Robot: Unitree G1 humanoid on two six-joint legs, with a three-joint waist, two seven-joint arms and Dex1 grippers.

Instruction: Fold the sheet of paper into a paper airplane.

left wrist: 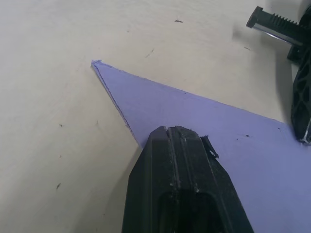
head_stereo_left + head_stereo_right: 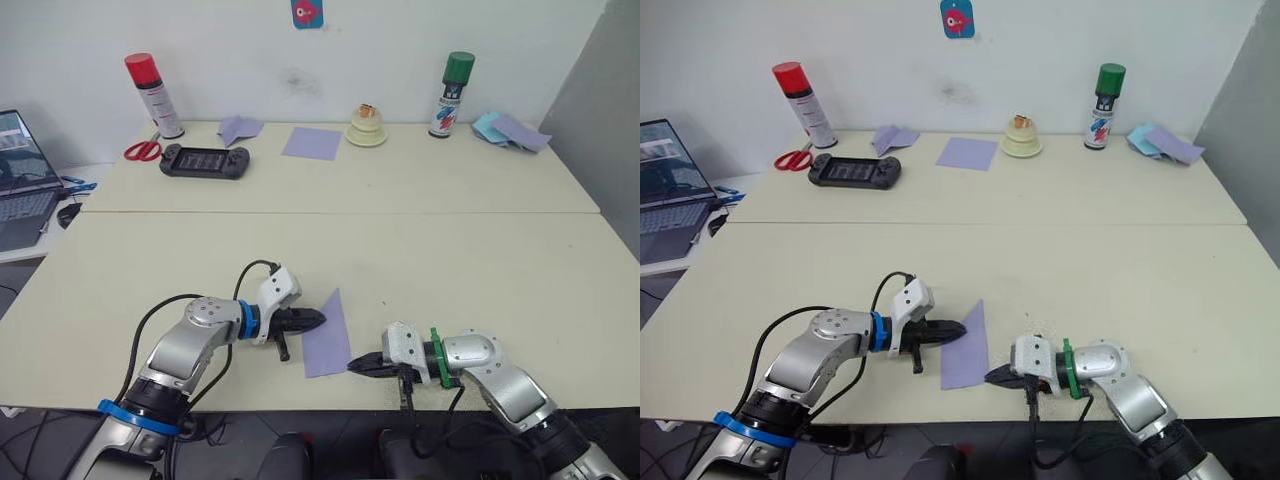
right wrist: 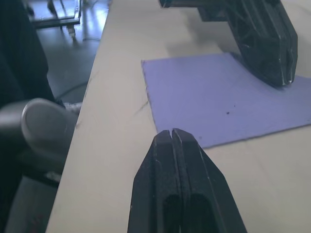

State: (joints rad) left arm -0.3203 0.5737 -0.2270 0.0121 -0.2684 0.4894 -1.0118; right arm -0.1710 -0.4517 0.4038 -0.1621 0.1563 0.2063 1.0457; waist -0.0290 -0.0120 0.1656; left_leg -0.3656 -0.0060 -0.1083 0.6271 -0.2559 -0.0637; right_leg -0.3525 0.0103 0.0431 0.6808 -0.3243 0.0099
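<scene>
On the wide pale desk [image 2: 480, 270], the folded lavender paper wedge [image 2: 327, 338] lies near the front edge. Left claw [image 2: 316, 319], closed, presses its side; right claw [image 2: 356, 367], closed, rests beside its corner. Pin firmly, crease slowly.

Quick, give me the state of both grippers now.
Left gripper: shut, holding nothing, tips pressing on the sheet of paper.
Right gripper: shut, empty, tips on the table beside the paper's edge.

The right hand [image 3: 172, 138], fingers pressed together, rests on the pale surface [image 3: 112, 145] just short of the sheet of paper [image 3: 214, 104]. The left hand [image 3: 279, 73] presses the sheet's left side.
</scene>
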